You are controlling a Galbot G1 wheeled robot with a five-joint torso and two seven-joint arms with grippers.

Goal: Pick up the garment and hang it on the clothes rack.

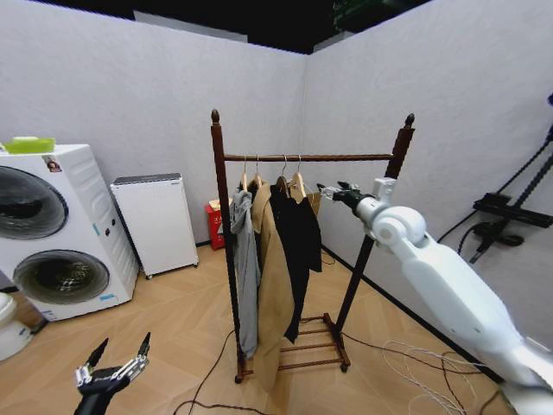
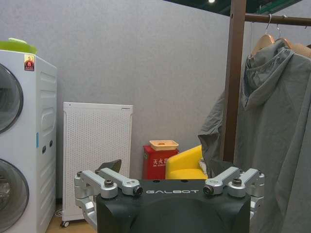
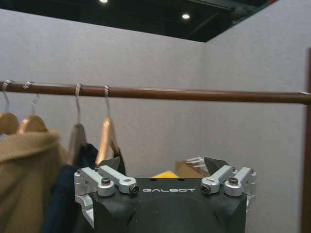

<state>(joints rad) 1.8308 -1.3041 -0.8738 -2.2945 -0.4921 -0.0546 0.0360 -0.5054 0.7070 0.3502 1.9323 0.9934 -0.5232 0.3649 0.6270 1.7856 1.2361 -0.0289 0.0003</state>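
The garment (image 1: 300, 232), a black jacket on a light wooden hanger (image 1: 296, 183), hangs from the bar of the clothes rack (image 1: 311, 157), rightmost of four hung pieces. My right gripper (image 1: 332, 190) is open at hanger height, just right of the jacket and apart from it. In the right wrist view this gripper (image 3: 165, 166) sits below the bar (image 3: 194, 93), with the dark jacket (image 3: 63, 194) and its hanger (image 3: 108, 141) off to one side. My left gripper (image 1: 117, 361) is open and level, well above the floor; in the left wrist view it (image 2: 165, 171) faces the rack's post (image 2: 236, 73).
A grey-blue jacket (image 1: 246, 259) and a long tan coat (image 1: 272, 285) hang left of the black one. Stacked washers (image 1: 52, 233), a white appliance (image 1: 155, 220) and a red box (image 1: 214, 225) stand along the left wall. Cables (image 1: 415, 363) lie right of the rack.
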